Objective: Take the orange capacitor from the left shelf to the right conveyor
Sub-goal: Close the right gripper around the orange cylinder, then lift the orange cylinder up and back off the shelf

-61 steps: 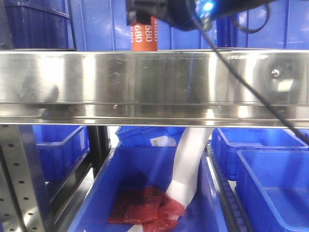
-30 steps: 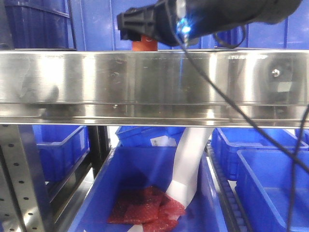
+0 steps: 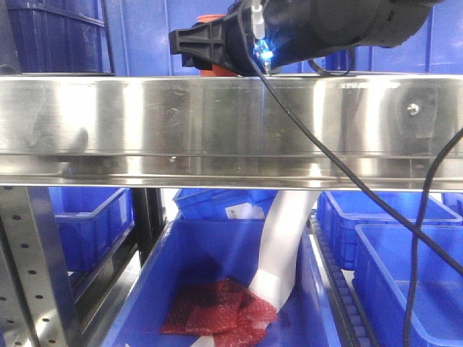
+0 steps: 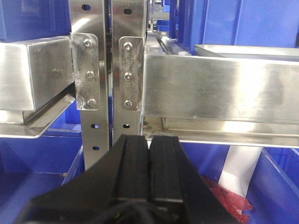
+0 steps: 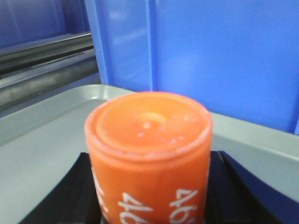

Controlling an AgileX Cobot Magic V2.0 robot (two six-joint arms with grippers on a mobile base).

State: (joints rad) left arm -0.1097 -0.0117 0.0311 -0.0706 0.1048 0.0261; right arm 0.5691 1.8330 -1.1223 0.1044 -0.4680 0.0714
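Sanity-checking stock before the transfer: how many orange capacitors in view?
1. The orange capacitor sits between the fingers of the right end effector, over a silver tray behind the left shelf rail. That rail could hide others.

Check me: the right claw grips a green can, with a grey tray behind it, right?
Not quite: the can is orange, not green. The right wrist view shows it gripped by the right claw, with the grey tray behind it.
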